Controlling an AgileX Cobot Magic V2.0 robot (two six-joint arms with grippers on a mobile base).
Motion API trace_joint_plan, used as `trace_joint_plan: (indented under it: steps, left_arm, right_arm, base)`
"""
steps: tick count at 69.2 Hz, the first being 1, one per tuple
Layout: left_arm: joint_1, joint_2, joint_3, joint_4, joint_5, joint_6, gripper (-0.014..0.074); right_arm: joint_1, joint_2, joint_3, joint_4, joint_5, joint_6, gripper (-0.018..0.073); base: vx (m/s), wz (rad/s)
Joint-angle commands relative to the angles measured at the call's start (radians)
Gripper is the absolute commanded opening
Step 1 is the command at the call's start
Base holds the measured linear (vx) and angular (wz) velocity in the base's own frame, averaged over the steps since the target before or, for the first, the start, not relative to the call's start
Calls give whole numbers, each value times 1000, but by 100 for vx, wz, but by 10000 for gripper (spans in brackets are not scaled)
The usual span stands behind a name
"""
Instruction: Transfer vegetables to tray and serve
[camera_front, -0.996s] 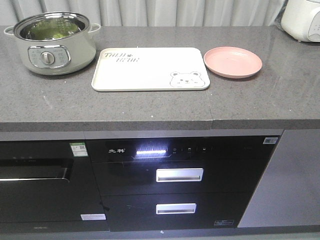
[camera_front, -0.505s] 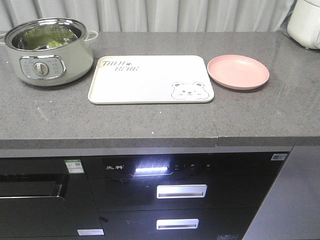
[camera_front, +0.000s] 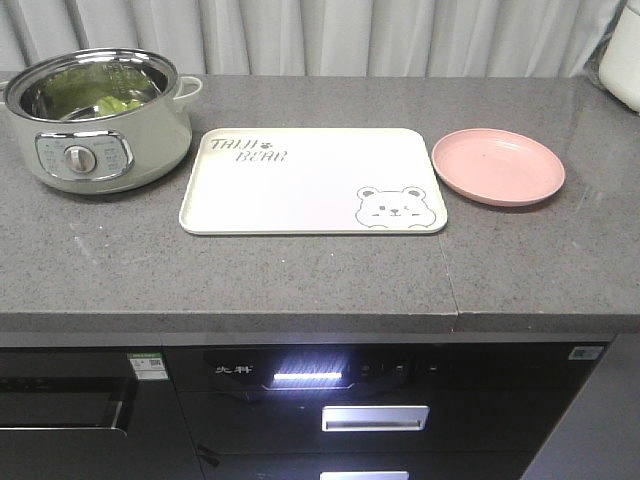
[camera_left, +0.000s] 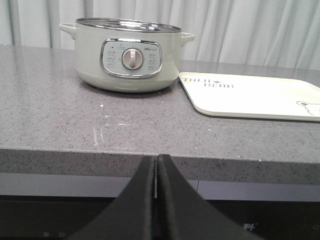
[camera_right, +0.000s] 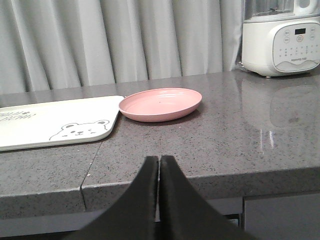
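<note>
Lettuce (camera_front: 108, 101) in pot (camera_front: 100, 155) near tray (camera_front: 300, 190); L gripper (camera_left: 156, 160), R gripper (camera_right: 159, 161) both closed.

Grey stone counter (camera_front: 300, 280) carries, L to R: pale green pot (camera_front: 95, 150), cream tray (camera_front: 300, 190), pink plate (camera_front: 497, 167), white appliance (camera_right: 280, 40).

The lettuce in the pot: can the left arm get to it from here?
Probably yes. The pot has no lid and nothing stands before it, but the left gripper is shut, low at the counter edge, so it must rise first.
</note>
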Motion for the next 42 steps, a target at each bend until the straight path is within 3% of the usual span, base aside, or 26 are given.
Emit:
trace_joint_plan:
  steps: [1,42]
  left_arm:
    - [-1,9,21,0,-82,-4,-6]
    - [-1,9,21,0,-82,-4,-6]
  right_arm:
    - [-5,-4,14,-4,-77,-11,-2]
    - [-5,-4,14,-4,-75,-11,-2]
  base:
    - [9,3]
    - [8,2]
